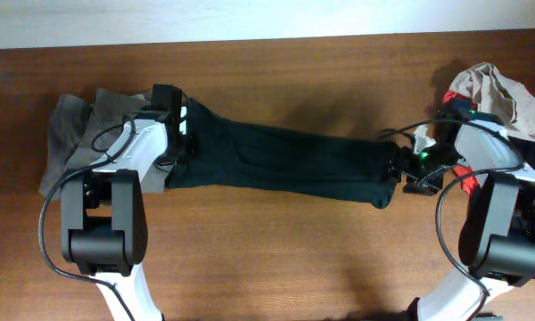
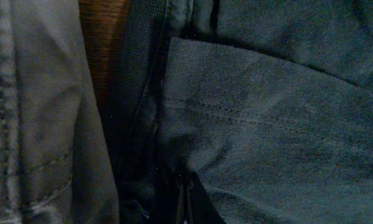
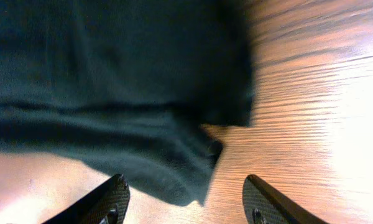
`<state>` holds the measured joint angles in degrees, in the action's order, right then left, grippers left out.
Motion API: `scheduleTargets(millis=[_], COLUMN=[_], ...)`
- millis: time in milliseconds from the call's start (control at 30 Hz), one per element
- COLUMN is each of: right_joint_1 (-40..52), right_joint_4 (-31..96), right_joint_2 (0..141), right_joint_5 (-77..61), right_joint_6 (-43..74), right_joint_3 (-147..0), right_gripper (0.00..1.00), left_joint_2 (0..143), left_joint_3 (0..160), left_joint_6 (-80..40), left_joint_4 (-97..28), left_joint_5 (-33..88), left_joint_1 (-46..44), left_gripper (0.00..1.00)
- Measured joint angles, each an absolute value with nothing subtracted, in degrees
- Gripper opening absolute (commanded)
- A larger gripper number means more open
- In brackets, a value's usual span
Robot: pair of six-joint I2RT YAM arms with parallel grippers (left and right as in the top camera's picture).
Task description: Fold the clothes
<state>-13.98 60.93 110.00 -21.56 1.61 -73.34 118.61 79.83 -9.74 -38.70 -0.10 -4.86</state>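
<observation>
The left gripper point(image 1: 176, 147) is pinched shut on one end of the black T-shirt point(image 1: 285, 165), and dark cloth gathers into its closed tips. Just past its outer side lie the grey trousers point(image 1: 67, 134), with a thin strip of bare wood showing between them and the shirt in the wrist view. The right gripper point(image 3: 186, 186) has its fingers point(image 3: 109, 202) spread apart and clamped on nothing. The shirt's other end, a loose corner of hem, lies right in front of the gap between them. Behind that gripper sits the heap of beige, red and black pieces point(image 1: 504, 94). From one gripper to the other the shirt runs as a long narrow band, rumpled and creased lengthwise, a stitched hem plain near the left tips. Open table point(image 1: 267, 267) runs along both its long edges.
</observation>
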Motion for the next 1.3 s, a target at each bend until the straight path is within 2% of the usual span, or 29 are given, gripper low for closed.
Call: scheduleTargets(millis=[33, 133, 300, 600, 733, 800, 900, 1033, 1300], right_joint_1=[-13.47, -12.29, -9.34, -5.04, -3.57, -3.31, -2.92, -1.98, -2.04], right_joint_4=[61.82, 62.85, 61.25, 54.57, 51.64, 50.26, 48.97, 49.58, 55.94], right_joint_2=[110.02, 110.02, 110.02, 108.07, 106.83, 106.61, 106.54, 106.76, 107.94], right_joint_5=[-21.87, -19.86, -11.16, -4.78, -3.66, -3.51, -3.57, -2.09, 7.60], right_joint_6=[0.23, -0.75, 1.63, 5.13, 6.59, 7.09, 8.40, 9.10, 9.28], right_joint_3=[-73.23, -73.17, -71.05, -64.71, -63.18, -62.96, -62.94, -63.70, -70.52], right_gripper=[0.68, 0.70, 0.69, 0.68, 0.47, 0.27, 0.14, 0.10, 0.12], left_joint_2=[118.61, 118.63, 118.61, 118.61, 118.61, 118.63, 118.61, 118.61, 118.61], left_joint_3=[79.83, 79.83, 79.83, 79.83, 79.83, 79.83, 79.83, 79.83, 79.83], left_joint_6=[-9.74, -9.74, -9.76, -9.76, -9.72, -9.69, -9.69, -9.52, -9.02], left_joint_4=[-38.70, -38.70, -38.70, -38.68, -38.68, -38.68, -38.68, -38.68, -38.68], left_joint_5=[-0.12, -0.19, -0.27, -0.32, -0.30, -0.27, -0.25, -0.25, -0.25], left_joint_1=[-4.86, -4.86, -4.93, -4.95, -4.95, -4.95, -4.95, -4.95, -4.95], left_gripper=[0.02, 0.03, 0.03, 0.04, 0.04, 0.04, 0.04, 0.04, 0.04])
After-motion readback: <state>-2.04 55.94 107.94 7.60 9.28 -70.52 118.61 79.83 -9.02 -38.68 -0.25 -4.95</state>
